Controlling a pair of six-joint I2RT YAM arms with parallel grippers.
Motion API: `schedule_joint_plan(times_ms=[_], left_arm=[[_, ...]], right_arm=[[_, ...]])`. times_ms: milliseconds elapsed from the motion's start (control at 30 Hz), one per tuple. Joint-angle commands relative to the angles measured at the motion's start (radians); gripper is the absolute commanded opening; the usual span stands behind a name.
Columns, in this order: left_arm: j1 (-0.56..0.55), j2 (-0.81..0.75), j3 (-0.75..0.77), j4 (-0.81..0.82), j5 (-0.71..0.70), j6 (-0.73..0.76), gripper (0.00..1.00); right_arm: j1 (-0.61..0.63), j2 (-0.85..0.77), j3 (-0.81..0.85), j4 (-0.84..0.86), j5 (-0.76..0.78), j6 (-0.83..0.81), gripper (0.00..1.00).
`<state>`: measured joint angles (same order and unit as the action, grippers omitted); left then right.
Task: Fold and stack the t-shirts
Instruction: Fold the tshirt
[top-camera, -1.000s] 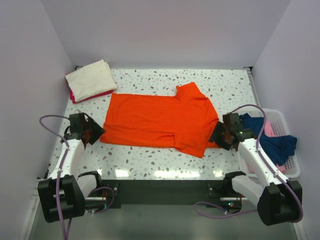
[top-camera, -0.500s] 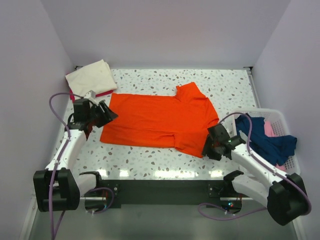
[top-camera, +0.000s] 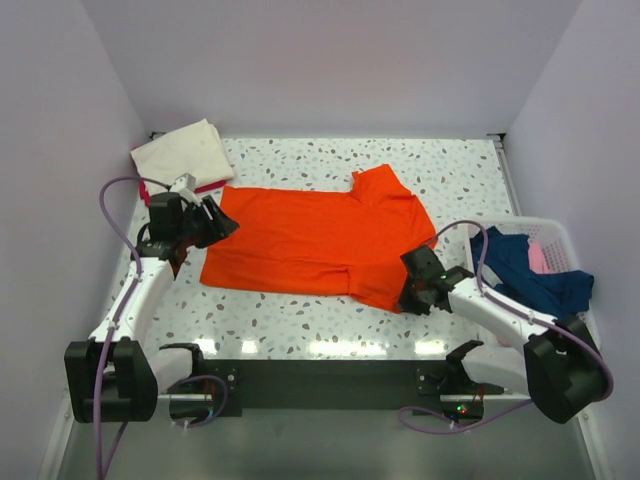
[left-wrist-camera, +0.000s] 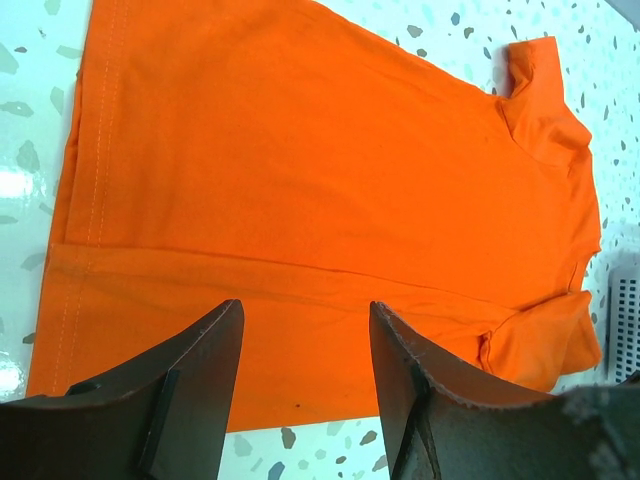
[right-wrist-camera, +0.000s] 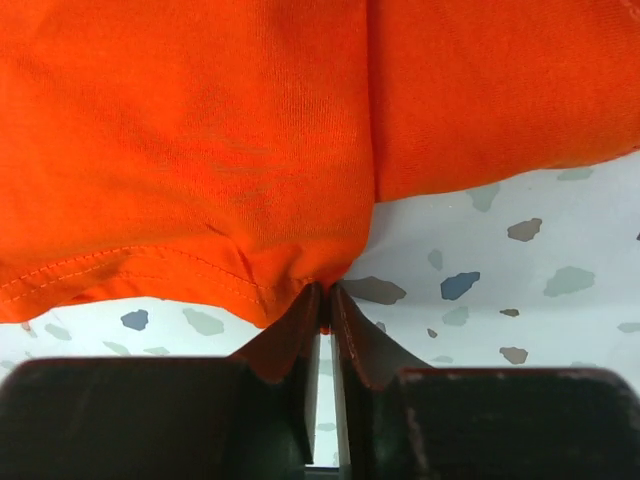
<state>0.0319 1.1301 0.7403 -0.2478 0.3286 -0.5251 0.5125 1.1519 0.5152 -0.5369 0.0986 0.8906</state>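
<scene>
The orange shirt lies flat in the middle of the table, with its collar end toward the right of the top view. The left gripper hangs over the left hem, its fingers spread apart and holding nothing. The right gripper is low at the lower right sleeve. In the right wrist view its fingers are pressed together and pinch the sleeve edge. A cream shirt lies folded on a magenta shirt at the upper left. At the right edge, a basket holds a navy shirt and a pink shirt.
</scene>
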Motion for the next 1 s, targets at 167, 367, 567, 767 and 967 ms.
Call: schedule_joint_plan(times_ms=[167,367,567,767,967], left_arm=[[-0.004,-0.009,-0.001,0.054,-0.002,0.045,0.58],[-0.006,-0.006,-0.004,0.058,0.004,0.045,0.58],[-0.004,-0.007,-0.007,0.058,0.009,0.046,0.58],[-0.004,-0.007,-0.009,0.056,0.01,0.05,0.58],[-0.004,-0.007,-0.013,0.051,0.01,0.051,0.57]], right_arm=[[0.008,0.009,0.214,-0.086,0.052,-0.044,0.06],[-0.002,0.121,0.415,-0.087,0.079,-0.111,0.06],[-0.02,0.331,0.586,-0.032,0.069,-0.171,0.06],[-0.072,0.486,0.678,0.047,0.044,-0.217,0.04],[-0.127,0.519,0.661,0.164,0.015,-0.222,0.03]])
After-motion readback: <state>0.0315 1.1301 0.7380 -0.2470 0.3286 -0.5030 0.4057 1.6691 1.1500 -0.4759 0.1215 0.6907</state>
